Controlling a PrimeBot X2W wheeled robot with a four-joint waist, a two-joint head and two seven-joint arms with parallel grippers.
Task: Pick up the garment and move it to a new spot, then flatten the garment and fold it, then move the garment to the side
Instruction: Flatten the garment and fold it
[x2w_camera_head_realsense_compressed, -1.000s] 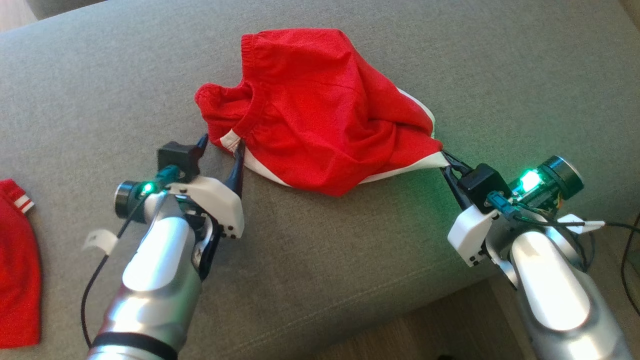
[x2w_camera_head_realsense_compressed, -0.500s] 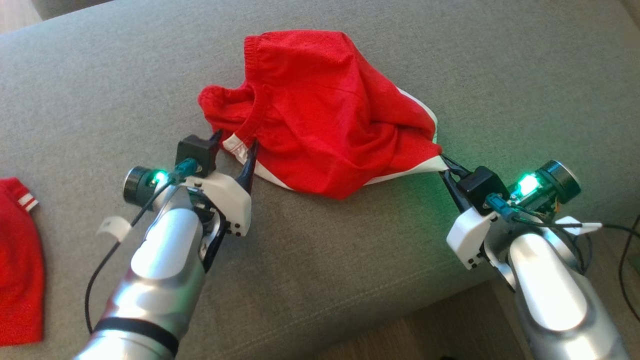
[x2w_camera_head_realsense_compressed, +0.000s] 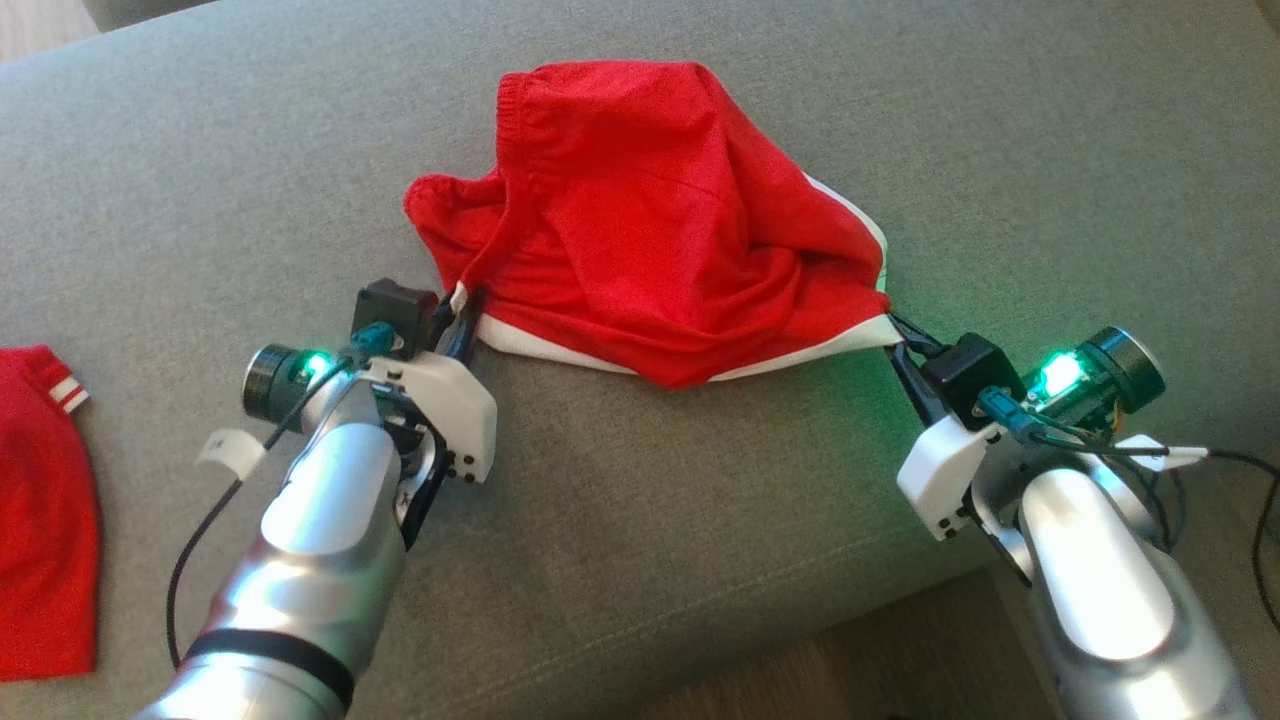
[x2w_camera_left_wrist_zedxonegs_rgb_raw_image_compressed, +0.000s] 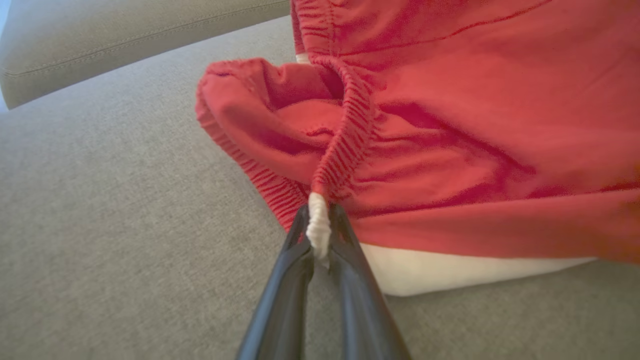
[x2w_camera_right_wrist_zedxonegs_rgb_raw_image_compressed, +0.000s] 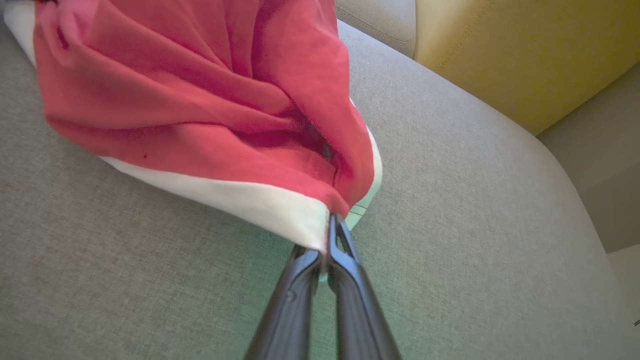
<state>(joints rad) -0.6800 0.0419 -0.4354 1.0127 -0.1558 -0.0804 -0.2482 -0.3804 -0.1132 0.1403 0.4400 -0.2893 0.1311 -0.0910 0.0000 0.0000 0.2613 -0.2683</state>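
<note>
Lying crumpled on the grey sofa (x2w_camera_head_realsense_compressed: 700, 540), the red garment (x2w_camera_head_realsense_compressed: 660, 220) sits near the middle of the seat, drawn out a little between the two grippers. The left gripper (x2w_camera_head_realsense_compressed: 462, 308) has its jaws clamped on the garment's near left corner, where the gathered waistband (x2w_camera_left_wrist_zedxonegs_rgb_raw_image_compressed: 345, 135) ends in a white tip. In the left wrist view that white bit is pinched between the two dark fingers (x2w_camera_left_wrist_zedxonegs_rgb_raw_image_compressed: 282, 285), with cloth bunched just beyond them. The right gripper (x2w_camera_head_realsense_compressed: 903, 335) has its jaws closed on the near right corner, at the end of the white trim (x2w_camera_right_wrist_zedxonegs_rgb_raw_image_compressed: 240, 200) along the garment's near edge; the right wrist view shows the fingertips pressed together on the cloth there. Between the two held corners the near edge sags toward the robot. The rest of the garment rises in loose folds. A second red cloth (x2w_camera_head_realsense_compressed: 45, 520) with white stripes lies well apart at the left edge of the head view. A yellow cushion (x2w_camera_right_wrist_zedxonegs_rgb_raw_image_compressed: 525, 50) shows beyond the sofa in the right wrist view
</note>
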